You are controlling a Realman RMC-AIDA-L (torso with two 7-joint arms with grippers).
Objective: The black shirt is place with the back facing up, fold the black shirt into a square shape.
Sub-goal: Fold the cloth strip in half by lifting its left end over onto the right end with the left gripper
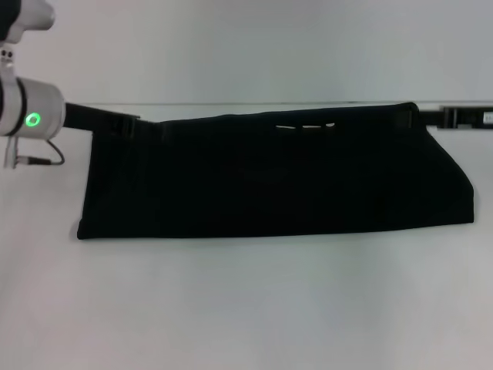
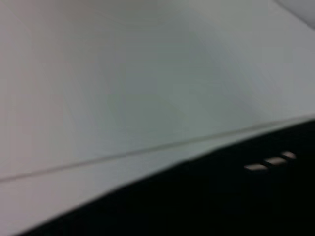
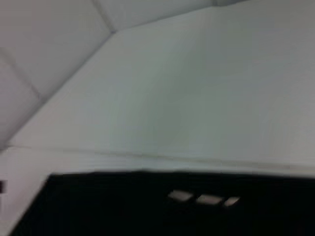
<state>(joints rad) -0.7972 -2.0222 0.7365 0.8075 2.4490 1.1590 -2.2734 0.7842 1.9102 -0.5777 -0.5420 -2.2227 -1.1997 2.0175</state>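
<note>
the black shirt (image 1: 277, 181) lay on the white table (image 1: 246, 308) as a long folded band, its near fold edge running straight across the table and its far edge lying flat at both ends. all positions below are given relative to the shirt.

surroundings: the table around the shirt was plain white. at the shirt's far-left corner the left arm's white wrist housing (image 1: 31, 108) stood with a green ring light (image 1: 33, 119) lit, and a thin dark cable (image 1: 42, 158) looped beneath it. a seam and more white table lay just beyond the shirt's far edge.

obstructions: the left gripper (image 1: 115, 122) reached in at the shirt's far-left corner, black against black cloth — whether its fingers were parted or closed on the fabric could not be told. the right gripper (image 1: 431, 116) met the shirt's far-right corner in the same way; its fingers could not be made out either, and whether it had a grip on the cloth could not be told. both far corners of the shirt lay as flat as the near fold, beside these grippers.

markings: three small pale marks (image 1: 306, 126) showed near the middle of the shirt's far edge. they also appeared in the left wrist view (image 2: 270, 161) and the right wrist view (image 3: 204, 198), set in black cloth (image 2: 206, 201) (image 3: 147, 206). they were too small and blurred to be read as letters. no other writing could be read.
</note>
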